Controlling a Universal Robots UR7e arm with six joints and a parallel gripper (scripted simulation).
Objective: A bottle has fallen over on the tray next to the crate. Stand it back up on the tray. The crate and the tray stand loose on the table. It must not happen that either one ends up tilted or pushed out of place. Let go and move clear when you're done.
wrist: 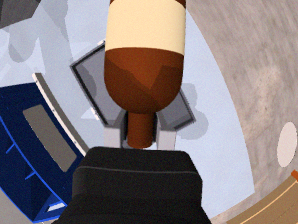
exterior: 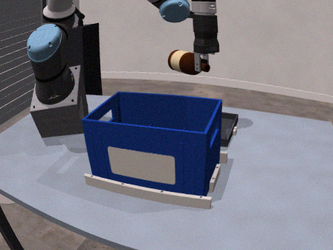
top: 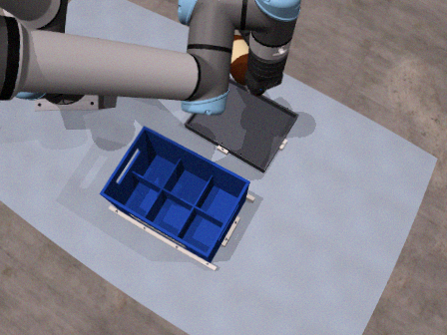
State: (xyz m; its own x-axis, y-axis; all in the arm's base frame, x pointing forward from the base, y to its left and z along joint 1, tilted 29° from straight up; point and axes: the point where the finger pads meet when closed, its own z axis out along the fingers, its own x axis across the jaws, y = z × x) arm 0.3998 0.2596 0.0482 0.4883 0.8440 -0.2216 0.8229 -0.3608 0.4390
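- The black two-finger tool (top: 257, 92) (exterior: 201, 63) (wrist: 140, 118) was clamped on the brown glass bottle's (top: 240, 62) (exterior: 186, 62) (wrist: 144, 75) neck.
- Below it sat the dark rectangular tray (top: 244, 125) (exterior: 230, 128) (wrist: 92, 82).

Passage: open air between raised bottle (top: 239, 62) (exterior: 184, 62) (wrist: 145, 65) and tray (top: 244, 127) (exterior: 230, 128) (wrist: 93, 82). Tray: low rim, interior open from above. Obstacle: crate (top: 175, 191) (exterior: 149, 160) (wrist: 30, 150), beside tray, walls much taller; strip of table between. Crate top: open, six compartments, dividers crossing. Cleats (top: 162, 238) (exterior: 146, 191) (wrist: 60, 115): low, along crate's foot.
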